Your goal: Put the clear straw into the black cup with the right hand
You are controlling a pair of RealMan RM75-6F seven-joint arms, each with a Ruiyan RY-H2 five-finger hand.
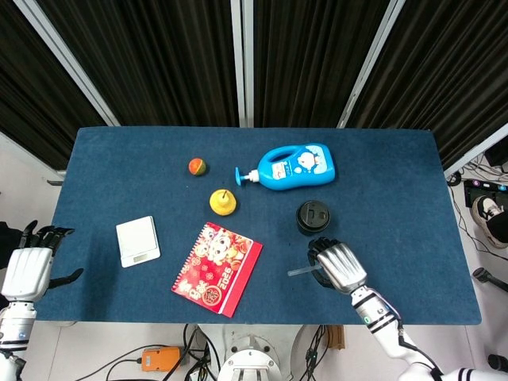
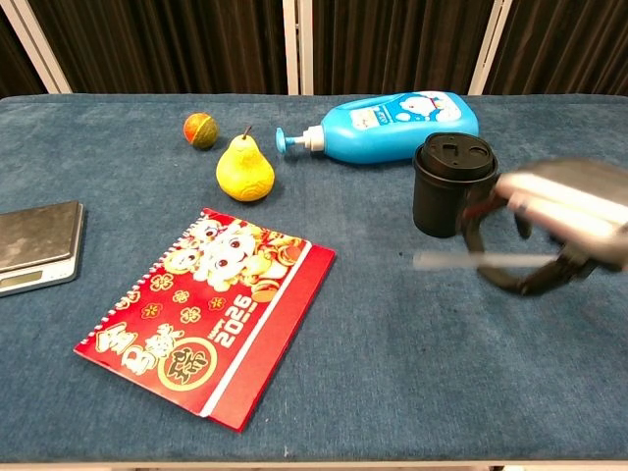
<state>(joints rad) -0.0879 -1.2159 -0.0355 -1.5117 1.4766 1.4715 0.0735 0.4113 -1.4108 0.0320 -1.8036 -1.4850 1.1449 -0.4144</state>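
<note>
The black cup stands upright with its lid on, right of the table's middle. Just in front of it my right hand hovers above the cloth, fingers curled, pinching the right end of the clear straw. The straw lies roughly level and sticks out to the left, blurred in the chest view. It hangs below the cup's rim, in front of the cup. My left hand hangs off the table's left edge with fingers apart and nothing in it.
A blue pump bottle lies behind the cup. A yellow pear and a small orange-green ball sit at centre. A red calendar and a small scale lie to the left.
</note>
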